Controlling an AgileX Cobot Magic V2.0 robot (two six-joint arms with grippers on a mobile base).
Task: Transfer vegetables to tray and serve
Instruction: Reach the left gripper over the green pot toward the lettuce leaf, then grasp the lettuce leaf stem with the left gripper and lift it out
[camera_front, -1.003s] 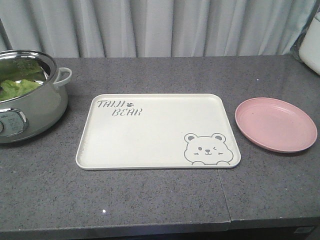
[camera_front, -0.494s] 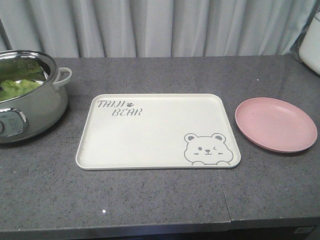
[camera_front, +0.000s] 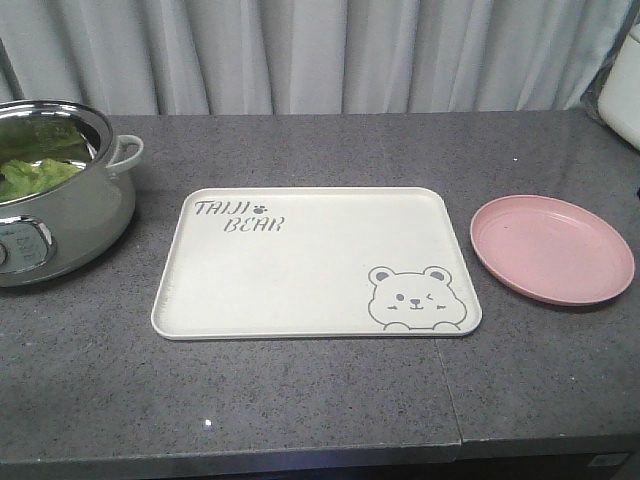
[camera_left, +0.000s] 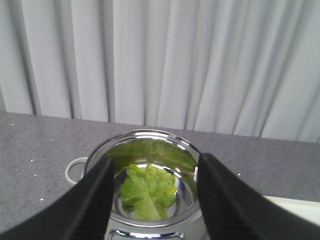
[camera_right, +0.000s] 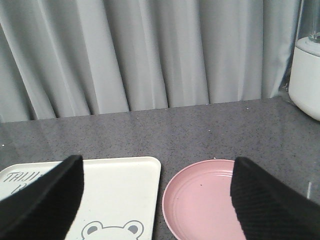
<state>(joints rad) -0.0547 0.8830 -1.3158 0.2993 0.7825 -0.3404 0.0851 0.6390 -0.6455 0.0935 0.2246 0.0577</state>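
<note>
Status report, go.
Left hand open, empty, facing pot. Right hand open, empty. Lettuce leaf lying in pot, tray bare. Nothing blocking the leaf.

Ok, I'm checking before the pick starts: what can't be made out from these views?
Front view: the pot is cut by the left edge, and its wall hides part of the lettuce leaf.
Front view: the pot's panel is too small to read.
Right wrist view: the white appliance is cut by the right edge; its kind is unclear.
Front view: neither arm shows.
</note>
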